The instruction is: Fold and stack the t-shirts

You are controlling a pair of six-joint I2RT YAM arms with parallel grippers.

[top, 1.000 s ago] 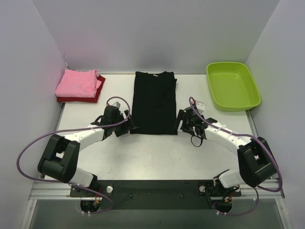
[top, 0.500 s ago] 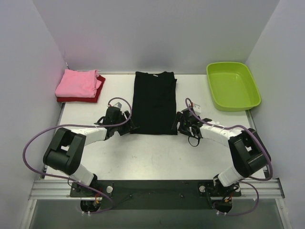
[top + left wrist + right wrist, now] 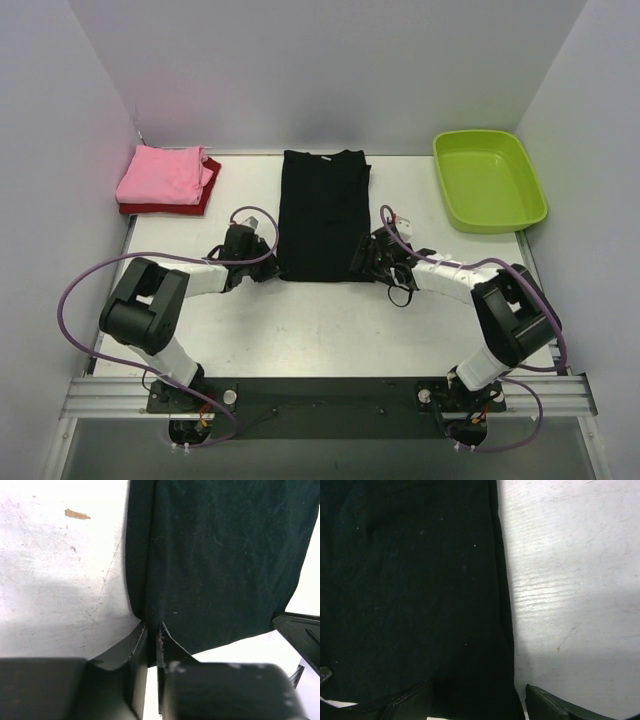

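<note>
Left hand (image 3: pixel 151 627) pinched nearly closed on black t-shirt (image 3: pixel 322 210) near-left hem corner, right hand (image 3: pixel 477 695) spread wide astride near-right corner; shirt flat mid-surface (image 3: pixel 330 320), limp, light, probably best lifted by both corners.

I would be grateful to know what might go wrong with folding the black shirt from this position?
1. The left gripper pinches only the very near corner of the black t-shirt, so the cloth may slip out on lifting.
2. The right gripper stands open astride the shirt's right edge near the other corner. If only the left side rises, the fold would likely skew.
3. Closing on that edge might catch just one layer.
</note>
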